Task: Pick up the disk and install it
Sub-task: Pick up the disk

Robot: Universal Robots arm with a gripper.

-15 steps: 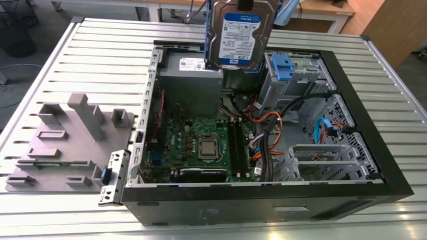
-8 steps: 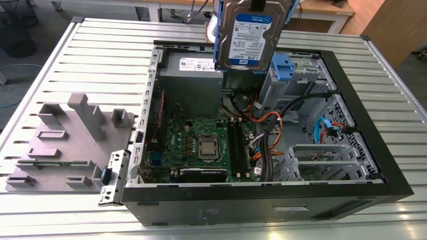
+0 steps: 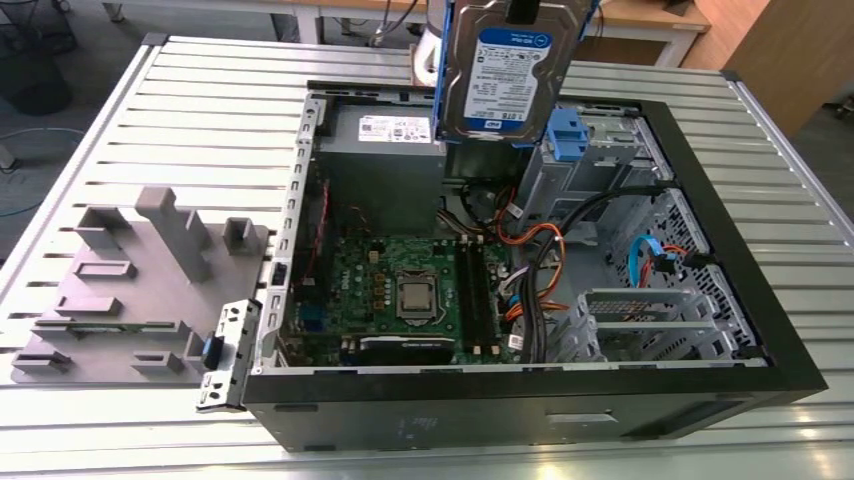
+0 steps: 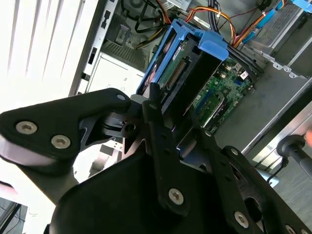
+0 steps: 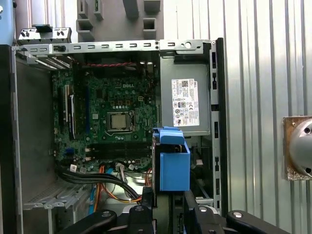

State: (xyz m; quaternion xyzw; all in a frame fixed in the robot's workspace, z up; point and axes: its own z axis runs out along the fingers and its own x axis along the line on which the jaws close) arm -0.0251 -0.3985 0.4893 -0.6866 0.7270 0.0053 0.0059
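Exterior view has the disk (image 3: 510,75) hanging upright above the open computer case (image 3: 534,405); second wrist view shows the gripper (image 4: 176,112) pinching its upper end between both fingers; I'd guess stiff, hefty, shock-sensitive metal, so hold the rigid end, not the circuit side.

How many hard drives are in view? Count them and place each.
1. The disk hangs above the open computer case, at its far end in the exterior view, clamped in the gripper. Others may be hidden inside the drive cage.
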